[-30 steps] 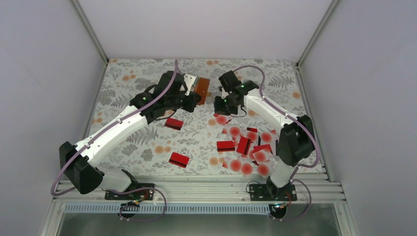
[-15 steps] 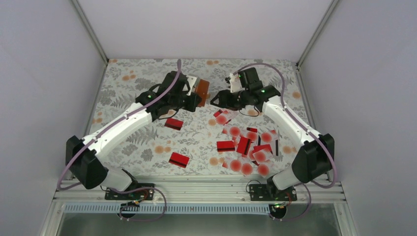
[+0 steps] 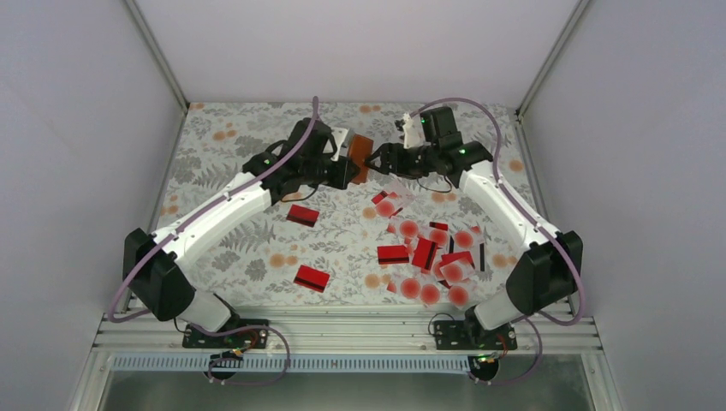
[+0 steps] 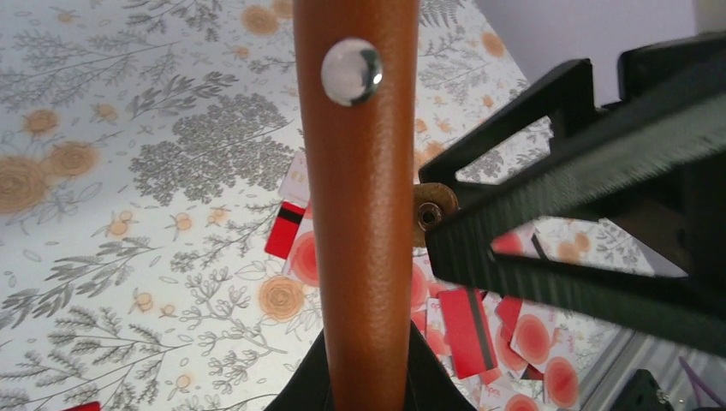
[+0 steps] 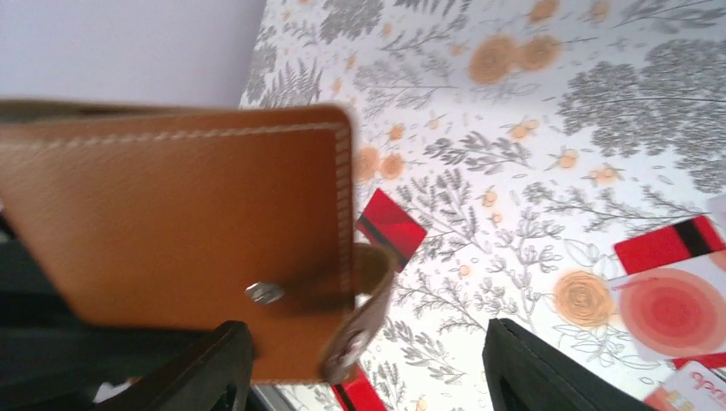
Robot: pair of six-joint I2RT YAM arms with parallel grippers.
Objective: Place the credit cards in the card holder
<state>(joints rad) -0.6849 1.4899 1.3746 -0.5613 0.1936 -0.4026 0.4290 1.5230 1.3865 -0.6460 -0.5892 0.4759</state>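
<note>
The brown leather card holder (image 3: 360,157) hangs above the table at the back middle. My left gripper (image 3: 348,169) is shut on it. In the left wrist view the card holder (image 4: 364,214) stands edge-on between the jaws of my left gripper (image 4: 366,381). My right gripper (image 3: 377,160) is open, right beside the holder. In the right wrist view the card holder (image 5: 188,214) fills the left, and its snap strap (image 5: 370,308) dangles between the spread jaws of my right gripper (image 5: 368,377). Credit cards (image 3: 428,257) lie scattered on the table.
Two lone red cards (image 3: 303,215) (image 3: 312,278) lie left of the pile. Beneath the holder are a red card (image 5: 391,224) and a whitish card with a red dot (image 5: 676,308). The flowered table (image 3: 223,163) has white walls on three sides.
My right gripper has opened and risen up to the card holder. My left arm has carried the holder a little to the right.
</note>
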